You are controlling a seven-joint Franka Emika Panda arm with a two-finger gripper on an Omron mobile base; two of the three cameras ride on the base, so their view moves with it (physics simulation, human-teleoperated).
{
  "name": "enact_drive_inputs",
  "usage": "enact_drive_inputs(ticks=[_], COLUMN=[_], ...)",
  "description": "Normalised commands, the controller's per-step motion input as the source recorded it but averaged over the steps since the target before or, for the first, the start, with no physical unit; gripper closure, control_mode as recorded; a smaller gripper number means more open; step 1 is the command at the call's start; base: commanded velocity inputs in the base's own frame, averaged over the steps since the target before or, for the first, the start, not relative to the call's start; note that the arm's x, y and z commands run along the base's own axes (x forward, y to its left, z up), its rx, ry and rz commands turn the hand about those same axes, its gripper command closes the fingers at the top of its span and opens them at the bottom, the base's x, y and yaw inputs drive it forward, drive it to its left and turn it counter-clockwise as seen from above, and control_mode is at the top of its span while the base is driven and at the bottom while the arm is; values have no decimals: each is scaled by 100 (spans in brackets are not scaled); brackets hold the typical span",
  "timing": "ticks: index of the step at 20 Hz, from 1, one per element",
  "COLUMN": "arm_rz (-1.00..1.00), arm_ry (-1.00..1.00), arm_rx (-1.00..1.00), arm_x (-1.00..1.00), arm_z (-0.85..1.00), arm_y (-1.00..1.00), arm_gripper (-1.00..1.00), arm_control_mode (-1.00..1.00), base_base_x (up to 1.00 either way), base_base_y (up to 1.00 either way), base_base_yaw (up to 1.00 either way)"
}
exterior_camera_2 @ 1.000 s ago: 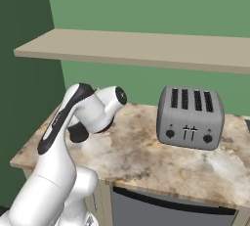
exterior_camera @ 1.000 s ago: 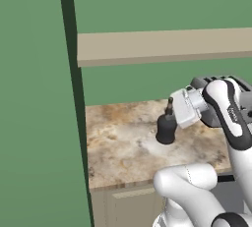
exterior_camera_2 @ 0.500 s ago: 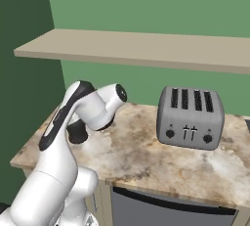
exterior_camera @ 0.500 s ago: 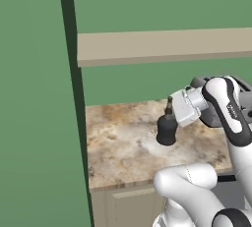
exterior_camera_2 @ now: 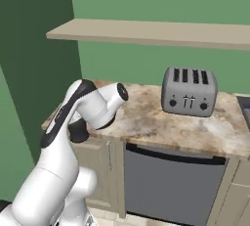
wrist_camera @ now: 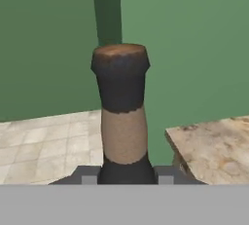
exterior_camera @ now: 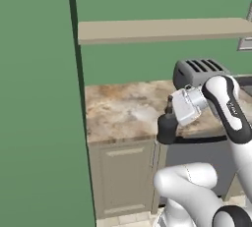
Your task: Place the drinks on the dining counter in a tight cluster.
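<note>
Backed away from the small marbled surface (exterior_camera: 123, 110) since a second ago, with both base views pulled out; more of the cabinet front (exterior_camera: 120, 174) and the dishwasher panel (exterior_camera_2: 168, 183) now in sight, the toaster (exterior_camera_2: 189, 92) more visible right of centre in the left base view; no move of the fixed things themselves, just the camera travelling with the base. Squat black bottle (exterior_camera: 167, 125) carried along, now hanging out past the near edge of that surface, over the cabinet front and no longer above the stone. Pincer (exterior_camera: 172, 107) closed narrow on the bottle's thin neck (wrist_camera: 124, 131); dark fingertips (wrist_camera: 87, 175) pressed against either side of the neck low in the hand view, cap (wrist_camera: 120, 56) standing up between them, tiled floor (wrist_camera: 48, 136) beyond. Probably a retreat on the way to the dining counter, so one drink picked up and in transit, none yet judged placed; grip on the neck alone likely to let the heavy body swing, so steady driving advisable before setting down.
</note>
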Motion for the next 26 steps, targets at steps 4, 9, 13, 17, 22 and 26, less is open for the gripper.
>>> enact_drive_inputs(ticks=[4,9,13,17,22,26], arm_rz=[0,0,0,0,0,0], arm_ry=[0,0,0,0,0,0], arm_rx=[0,0,0,0,0,0], arm_x=[0,0,0,0,0,0], arm_z=[0,0,0,0,0,0], arm_y=[0,0,0,0,0,0], arm_gripper=[100,100,100,100,100,100], arm_control_mode=[100,100,100,100,100,100], base_base_x=[-94,-14,0,0,0,0], base_base_y=[54,61,48,58,59,59], base_base_yaw=[40,91,98,96,95,96])
